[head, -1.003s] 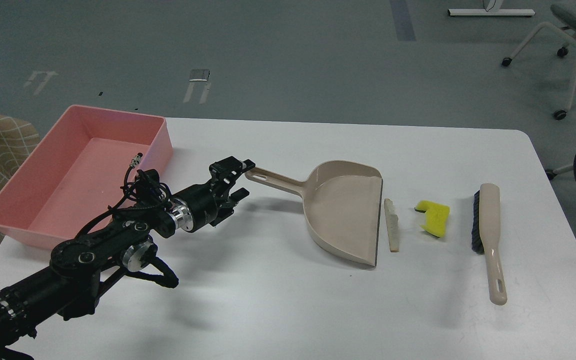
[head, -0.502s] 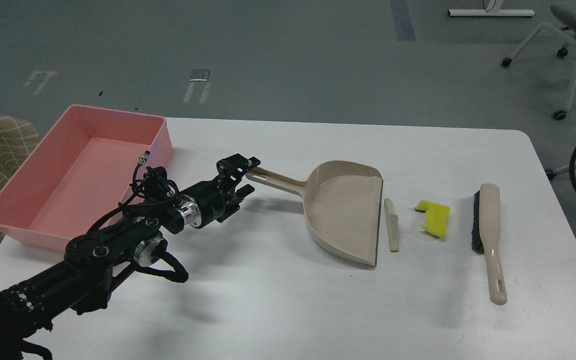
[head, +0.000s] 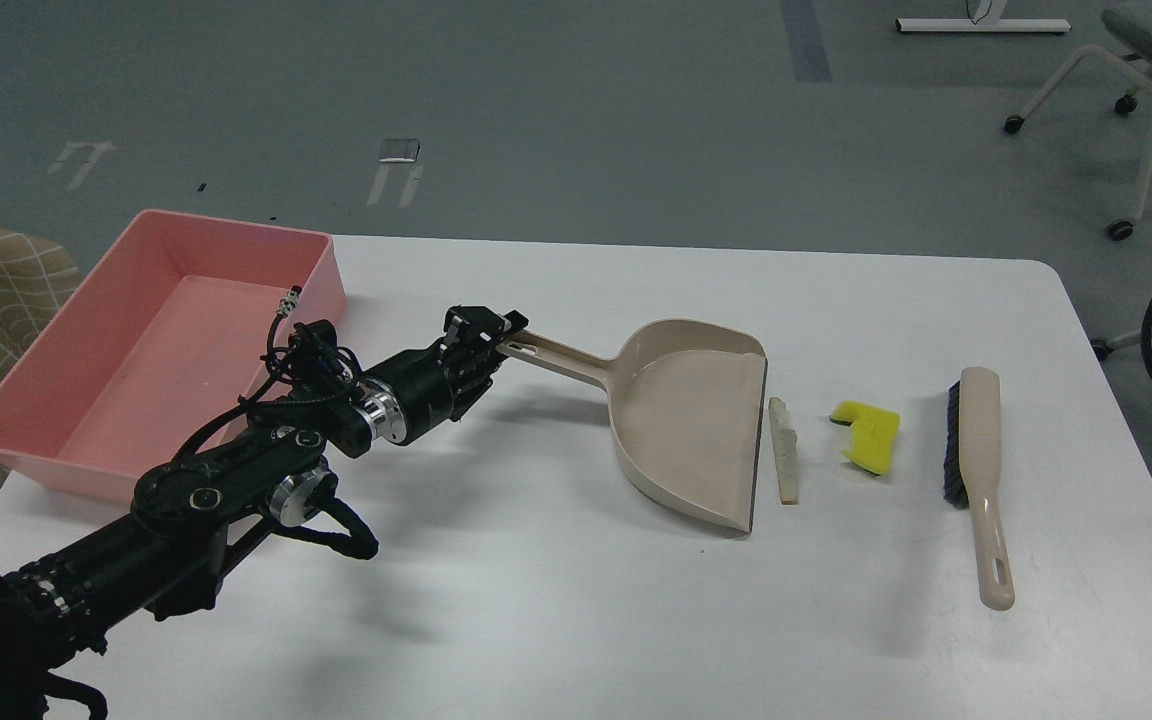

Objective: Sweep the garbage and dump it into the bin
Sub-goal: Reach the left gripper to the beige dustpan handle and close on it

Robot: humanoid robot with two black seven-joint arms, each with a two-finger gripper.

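Observation:
The pink bin (head: 151, 340) stands empty at the table's back left. The beige dustpan (head: 691, 420) lies mid-table, its handle pointing left toward the bin and its open edge facing right. My left gripper (head: 494, 342) has its fingers partly closed around the end of the dustpan handle. The pale beige bread-like slice (head: 784, 450) lies just right of the pan's open edge. The yellow sponge chunk with green backing (head: 868, 437) lies further right. My right gripper is out of view.
A beige brush with black bristles (head: 976, 470) lies right of the sponge, handle toward me. The white table (head: 576, 610) ends close beyond the brush. Chairs and a cable stand on the floor at right.
My left gripper shifted slightly at the dustpan handle's end and partly closed its fingers around it. The scraps and brush have not moved.

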